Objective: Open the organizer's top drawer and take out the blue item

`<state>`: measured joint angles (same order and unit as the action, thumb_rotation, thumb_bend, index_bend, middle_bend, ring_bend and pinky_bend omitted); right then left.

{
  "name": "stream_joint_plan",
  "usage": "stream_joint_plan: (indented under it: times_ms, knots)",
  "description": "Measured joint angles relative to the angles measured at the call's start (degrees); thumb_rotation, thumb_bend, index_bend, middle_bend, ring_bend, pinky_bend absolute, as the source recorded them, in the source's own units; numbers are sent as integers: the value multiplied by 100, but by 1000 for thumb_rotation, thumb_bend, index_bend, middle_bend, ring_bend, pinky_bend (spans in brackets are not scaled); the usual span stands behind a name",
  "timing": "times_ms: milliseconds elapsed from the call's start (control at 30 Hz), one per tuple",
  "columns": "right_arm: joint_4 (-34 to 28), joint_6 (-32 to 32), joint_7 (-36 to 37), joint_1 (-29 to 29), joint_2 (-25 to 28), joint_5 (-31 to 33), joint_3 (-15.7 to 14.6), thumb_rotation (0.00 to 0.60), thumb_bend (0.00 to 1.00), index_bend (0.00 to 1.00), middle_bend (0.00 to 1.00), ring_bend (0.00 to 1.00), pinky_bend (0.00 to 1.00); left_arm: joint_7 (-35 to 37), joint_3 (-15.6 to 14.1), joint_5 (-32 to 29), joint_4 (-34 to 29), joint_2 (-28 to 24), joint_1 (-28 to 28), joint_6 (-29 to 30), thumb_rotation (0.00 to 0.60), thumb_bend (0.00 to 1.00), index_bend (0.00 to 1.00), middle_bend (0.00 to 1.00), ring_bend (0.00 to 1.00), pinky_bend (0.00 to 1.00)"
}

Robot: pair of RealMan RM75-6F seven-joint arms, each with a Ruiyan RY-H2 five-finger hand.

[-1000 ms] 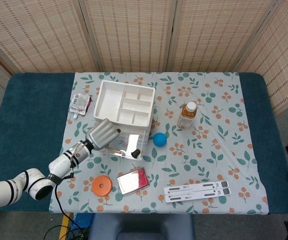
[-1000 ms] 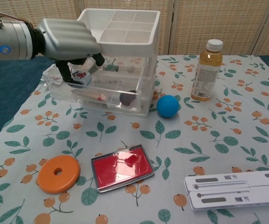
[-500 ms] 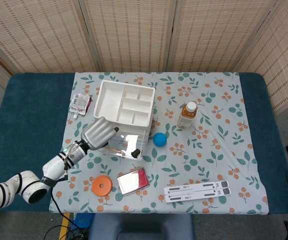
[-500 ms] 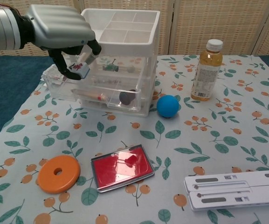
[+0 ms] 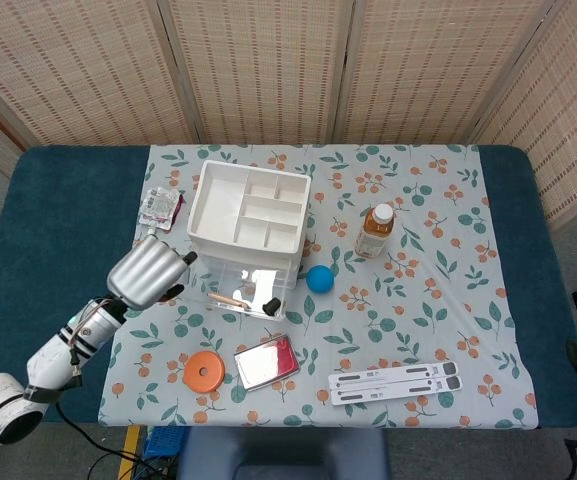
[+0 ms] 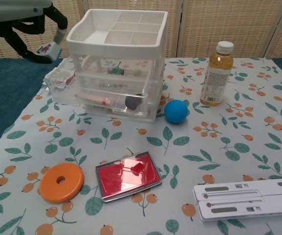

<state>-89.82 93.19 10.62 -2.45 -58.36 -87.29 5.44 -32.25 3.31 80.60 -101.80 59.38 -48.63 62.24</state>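
Floral cloth point(image 5: 438, 300) covers a dark-blue table point(image 5: 58, 230), with woven screens point(image 5: 268, 65) behind. On it stands the clear organizer point(image 6: 112, 90), its top drawer point(image 6: 67, 90) pulled out toward the front. The left hand point(image 5: 148, 273), lifted clear to the organizer's left, pinches a small pale item point(image 6: 49, 48) that looks partly blue, though it is hard to tell. The removal step seems nearly done; next it needs setting down on bare cloth. The right hand is out of sight.

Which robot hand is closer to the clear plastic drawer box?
The left hand, up beside the clear plastic drawer organizer on its left and pinching a small blue item. No right hand shows in either view.
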Motion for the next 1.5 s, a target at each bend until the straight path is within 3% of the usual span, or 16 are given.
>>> stream_joint_plan:
  times_ms: [433, 1133, 1233, 1500]
  knots:
    - [-50, 9, -44, 52, 1, -95, -17, 600, 408, 48, 213, 112, 99, 462, -366, -121, 187, -186, 928, 270, 600, 228, 559, 990, 1000, 1000]
    - [-144, 171, -105, -45, 62, -104, -51, 600, 408, 48, 213, 112, 99, 377, -482, -521, 1127, 1284, 1034, -655, 600, 229, 523, 990, 1000, 1000]
    - [-150, 177, -110, -44, 64, -103, -46, 600, 408, 48, 213, 112, 99, 338, -456, -584, 1169, 1439, 1024, -712, 600, 228, 478, 990, 1000, 1000]
    - [-161, 105, -97, -19, 69, -84, -49, 600, 408, 48, 213, 112, 99, 199, -361, -816, 1082, 1501, 1120, -563, 600, 228, 225, 967, 1000, 1000]
